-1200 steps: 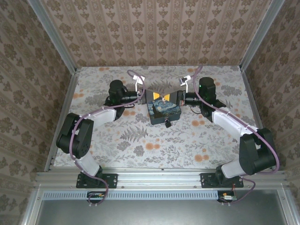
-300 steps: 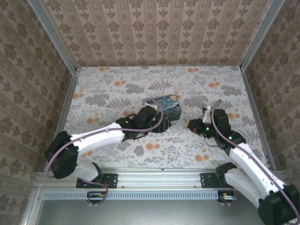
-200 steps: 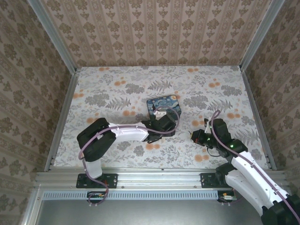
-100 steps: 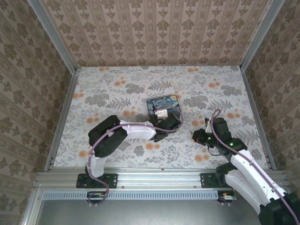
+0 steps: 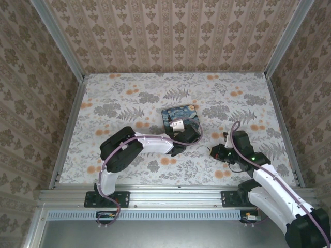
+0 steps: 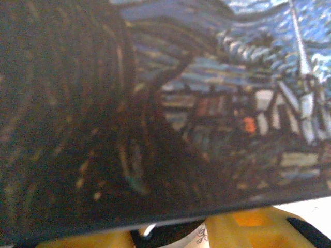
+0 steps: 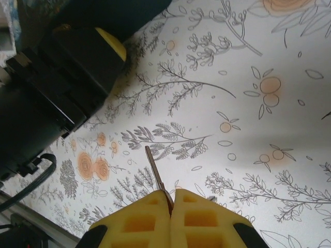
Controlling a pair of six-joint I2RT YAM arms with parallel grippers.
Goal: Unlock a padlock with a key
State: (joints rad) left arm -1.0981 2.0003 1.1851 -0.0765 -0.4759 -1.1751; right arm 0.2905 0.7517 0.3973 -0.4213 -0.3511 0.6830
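On floral tablecloth point(image 5: 129, 88), square Starry Night print box near centre; damask-papered walls point(image 5: 170, 31) enclosing three sides.

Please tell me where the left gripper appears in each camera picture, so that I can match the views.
Top external: the left gripper is at mid-table, at the near edge of the painted box.
Left wrist: its yellow fingers run along the bottom edge, below the box.
Right wrist: it is the black body with a yellow pad at the upper left.
Shared landmark: the flowered table cover, also seen by the right wrist.
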